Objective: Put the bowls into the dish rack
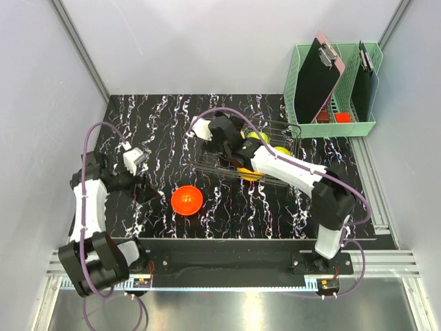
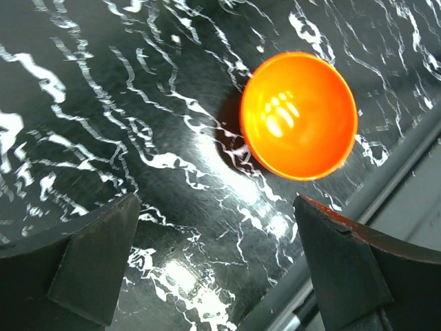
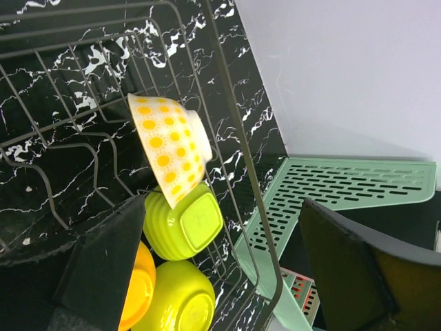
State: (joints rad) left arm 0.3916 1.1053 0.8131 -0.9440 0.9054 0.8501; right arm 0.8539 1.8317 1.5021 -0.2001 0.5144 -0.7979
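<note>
**A:** Grey walls (image 1: 41, 103) all round, black marble-look table (image 1: 138, 117), and a mint-green basket (image 1: 303, 83) with clipboards (image 1: 320, 69) off in the far right corner. In the top view the dish rack (image 1: 279, 124) sits to the left of that basket and a little nearer the front, and the right gripper (image 1: 222, 134) hangs over its left end. One red-orange bowl (image 1: 186, 200) is out on the table, well apart from the rack. The left gripper (image 1: 146, 192) is near it, on its left.

**B:** Left wrist view: jaws spread wide with nothing between them. The bowl is ahead of the fingers (image 2: 89, 265) and not touched. Looks mouth-up to me, glossy as anything.

**A:** Right wrist view: that one's spread and empty too. Inside the rack, the cream-white bowl (image 3: 169, 148) with yellow dots is tipped on its side. The lime green bowl (image 3: 182, 224) is below it showing its base, with the orange bowl (image 3: 138, 283) and yellow-green bowl (image 3: 179, 300) touching beside that. So four in, one to go, I reckon.

**B:** My guess is light, stiff plastic. It won't break, but it's slick and round, so it'll skate on that shiny top. I'd pinch the rim wall, one finger inside and one outside, rather than squeeze across the whole bowl.
</note>
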